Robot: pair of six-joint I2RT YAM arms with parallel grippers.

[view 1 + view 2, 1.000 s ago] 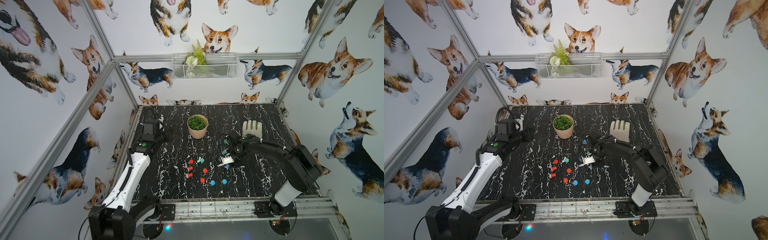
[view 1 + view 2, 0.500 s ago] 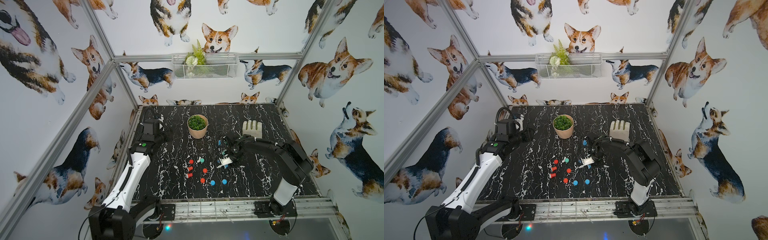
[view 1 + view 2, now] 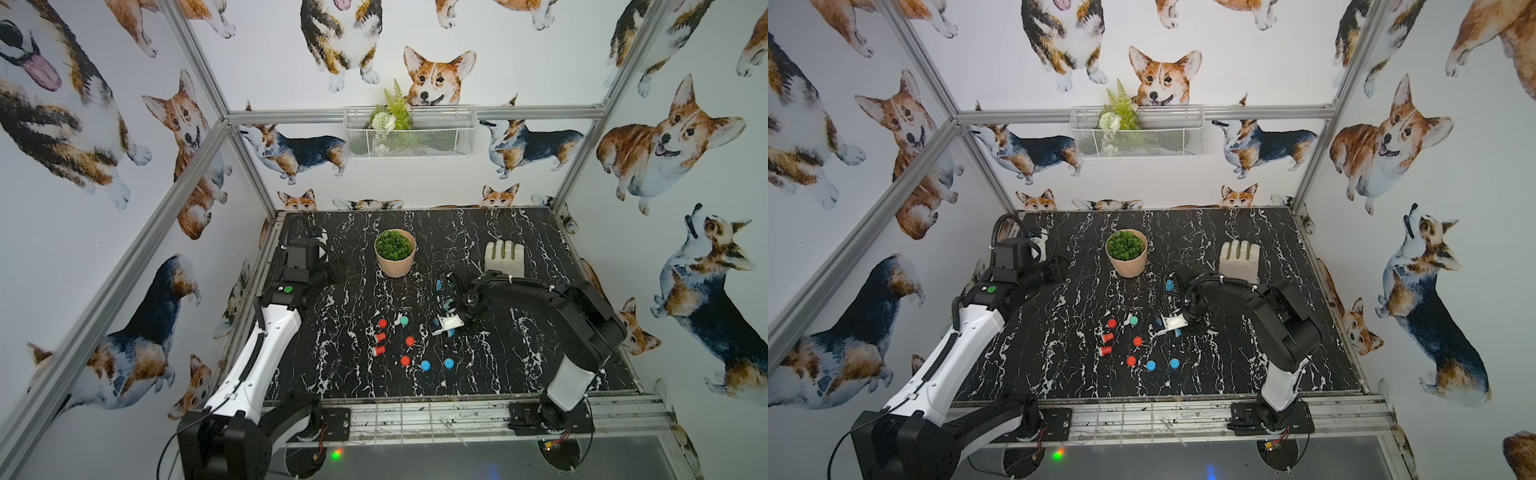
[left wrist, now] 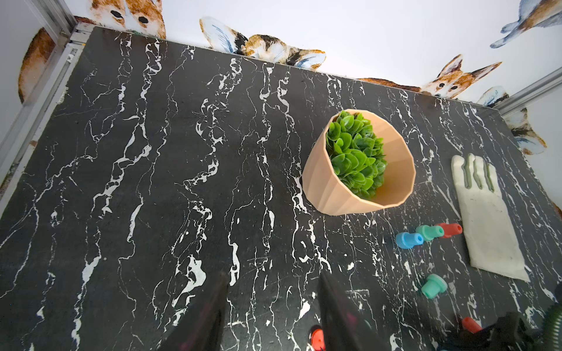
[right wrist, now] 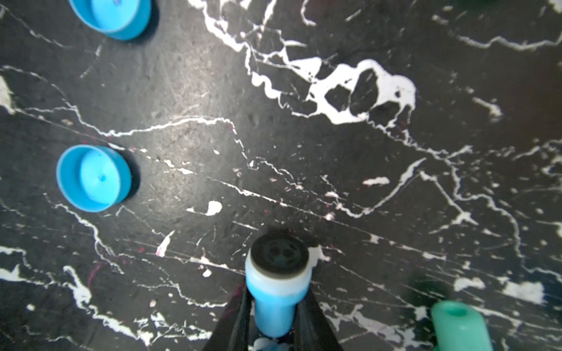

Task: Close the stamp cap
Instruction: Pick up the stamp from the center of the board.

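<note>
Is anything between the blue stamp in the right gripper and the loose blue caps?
Nothing visible. In the right wrist view only bare table lies between the blue stamp in the right gripper and the nearer blue cap or the farther blue cap, both open side up. The teal stamp lies aside.

Bright, even light, soft shadows; the blue stamp (image 5: 278, 288) looks blurred in the right wrist view.
</note>
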